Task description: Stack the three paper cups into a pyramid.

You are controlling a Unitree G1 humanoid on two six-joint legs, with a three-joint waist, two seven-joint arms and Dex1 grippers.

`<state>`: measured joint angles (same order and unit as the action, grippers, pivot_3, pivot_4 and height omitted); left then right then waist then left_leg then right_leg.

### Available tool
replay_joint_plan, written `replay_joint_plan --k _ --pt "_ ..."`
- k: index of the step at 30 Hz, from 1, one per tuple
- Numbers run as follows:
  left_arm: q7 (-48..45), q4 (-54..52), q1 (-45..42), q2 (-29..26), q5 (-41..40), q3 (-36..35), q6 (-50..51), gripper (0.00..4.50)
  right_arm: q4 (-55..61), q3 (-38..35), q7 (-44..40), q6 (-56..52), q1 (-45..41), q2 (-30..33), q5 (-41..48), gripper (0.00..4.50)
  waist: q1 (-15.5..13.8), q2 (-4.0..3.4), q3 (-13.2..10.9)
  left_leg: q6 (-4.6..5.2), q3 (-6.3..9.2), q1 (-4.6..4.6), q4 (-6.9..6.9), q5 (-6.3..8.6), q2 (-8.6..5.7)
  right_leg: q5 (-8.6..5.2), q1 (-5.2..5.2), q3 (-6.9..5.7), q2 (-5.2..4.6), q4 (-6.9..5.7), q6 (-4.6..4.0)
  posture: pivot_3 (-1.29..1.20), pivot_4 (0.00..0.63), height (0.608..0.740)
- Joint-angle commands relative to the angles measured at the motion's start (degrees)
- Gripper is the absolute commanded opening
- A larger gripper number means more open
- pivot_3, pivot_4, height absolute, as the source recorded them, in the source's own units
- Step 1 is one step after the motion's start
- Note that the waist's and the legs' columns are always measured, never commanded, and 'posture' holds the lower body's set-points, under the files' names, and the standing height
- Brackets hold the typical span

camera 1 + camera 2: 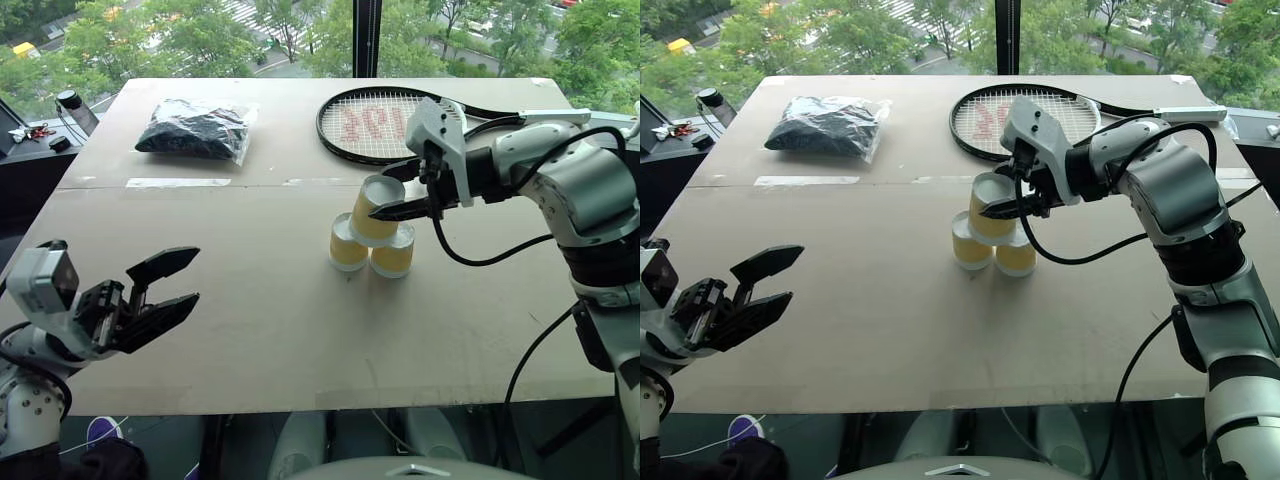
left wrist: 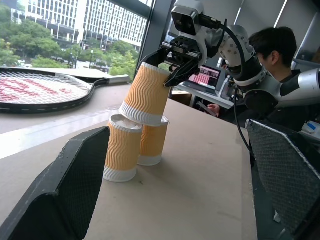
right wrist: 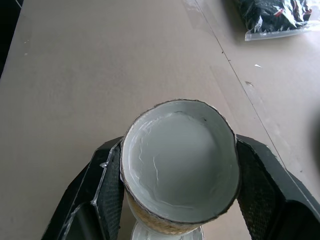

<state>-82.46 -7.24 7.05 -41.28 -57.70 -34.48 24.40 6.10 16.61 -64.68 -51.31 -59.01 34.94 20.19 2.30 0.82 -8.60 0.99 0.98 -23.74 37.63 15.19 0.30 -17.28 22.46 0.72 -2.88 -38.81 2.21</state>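
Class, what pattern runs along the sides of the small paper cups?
Wavy yellow-orange ridges on each small paper cup, white rim and base; clearest in the left wrist view.

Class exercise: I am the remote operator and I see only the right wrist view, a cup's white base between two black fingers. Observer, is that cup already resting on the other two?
Observer: The top cup is tilted, its lower edge on the two lower cups, which stand upside down side by side.
Operator: Is my gripper clamped on it?
Observer: Yes, the right gripper is shut on its upper end.
Operator: Where is the other gripper?
Observer: The left gripper is open, apart from the cups, near the table edge.
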Motion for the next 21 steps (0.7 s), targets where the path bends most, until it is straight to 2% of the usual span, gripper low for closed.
replay_joint_plan --k 1,13,14,17,21 --pt "-0.60 -0.48 0.29 -0.41 -1.40 -2.08 0.09 4.50 0.32 0.20 -0.24 0.69 -1.60 0.91 -0.59 2.32 -0.01 0.00 0.00 0.00 0.00 0.00 0.01 0.00 0.00 0.00 0.00 0.00 0.00 0.00 0.00 0.00 0.150 0.740" --pt "-0.15 -0.86 0.44 0.01 -0.46 -1.37 -0.30 4.50 -0.77 1.28 -0.66 0.56 -2.30 1.27 -0.86 2.32 -0.06 0.03 0.02 0.00 0.00 0.00 0.07 0.00 0.00 0.00 -0.01 0.01 -0.01 -0.03 0.00 0.00 0.150 0.740" --pt "-0.09 -0.97 0.50 0.06 -0.42 -1.32 -0.31 4.50 -0.80 1.25 -0.69 0.68 -2.31 1.30 -0.90 3.33 -0.06 0.03 0.02 0.01 0.00 0.00 0.08 0.01 0.00 0.00 -0.01 0.01 -0.01 -0.03 0.00 0.00 0.150 0.740" --pt "0.21 -1.31 0.57 0.24 -0.36 -1.13 -0.25 4.50 -1.08 0.79 -0.39 1.09 -2.73 1.20 -1.15 4.44 -0.04 0.02 0.01 0.13 0.00 -0.01 0.09 0.08 0.00 0.00 -0.01 0.01 -0.01 -0.03 0.00 0.00 0.150 0.740" --pt "0.64 -1.71 0.55 0.34 -0.38 -0.74 -0.08 4.50 -0.05 -1.31 -0.35 0.92 -3.39 1.71 -0.21 4.44 -0.04 0.02 0.01 0.13 0.01 -0.01 0.09 0.08 0.00 0.00 0.00 0.01 -0.01 -0.03 0.00 0.00 0.150 0.740"
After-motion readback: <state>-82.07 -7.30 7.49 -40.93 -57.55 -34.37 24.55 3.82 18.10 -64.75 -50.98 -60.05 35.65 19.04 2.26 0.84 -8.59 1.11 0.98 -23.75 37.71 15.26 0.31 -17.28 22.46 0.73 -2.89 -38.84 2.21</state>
